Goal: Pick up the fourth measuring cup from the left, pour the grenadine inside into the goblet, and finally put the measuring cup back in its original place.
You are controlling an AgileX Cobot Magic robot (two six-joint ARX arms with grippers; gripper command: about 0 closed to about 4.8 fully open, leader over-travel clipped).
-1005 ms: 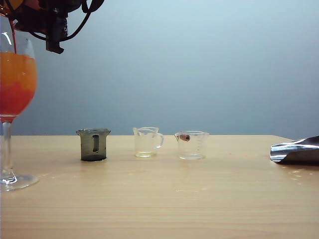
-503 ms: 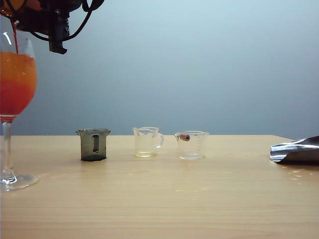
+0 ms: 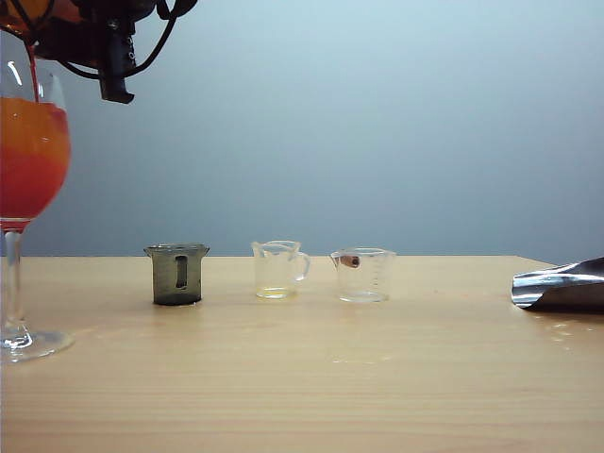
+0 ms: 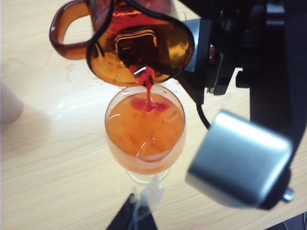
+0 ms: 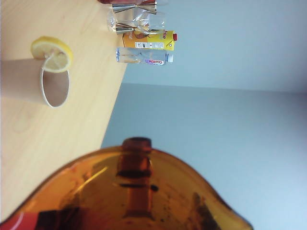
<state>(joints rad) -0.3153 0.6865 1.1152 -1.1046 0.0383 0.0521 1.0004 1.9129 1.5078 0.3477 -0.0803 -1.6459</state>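
The fourth measuring cup (image 4: 139, 43), translucent red-orange with a side handle, hangs tipped over the goblet (image 4: 144, 132). My right gripper (image 4: 194, 45) is shut on it, reaching across to the upper left of the exterior view (image 3: 57, 24). A thin stream of grenadine (image 4: 147, 88) falls from the spout into the goblet's orange drink. In the exterior view the goblet (image 3: 28, 142) stands at the far left, red below and orange above. The cup (image 5: 134, 191) fills the lower part of the right wrist view. Only a dark tip of my left gripper (image 4: 132, 218) shows, near the goblet's foot.
A smoky grey cup (image 3: 176, 274) and two clear cups (image 3: 278, 269) (image 3: 362, 275) stand in a row mid-table. A shiny silver object (image 3: 562, 285) lies at the right edge. A paper cup with a lemon slice (image 5: 48, 81), a carton (image 5: 148, 39) and a bottle (image 5: 141, 55) stand further off.
My right wrist has rolled a little, tipping the cup slightly further; the stream has shifted slightly right. Goblet and table cups have not moved.
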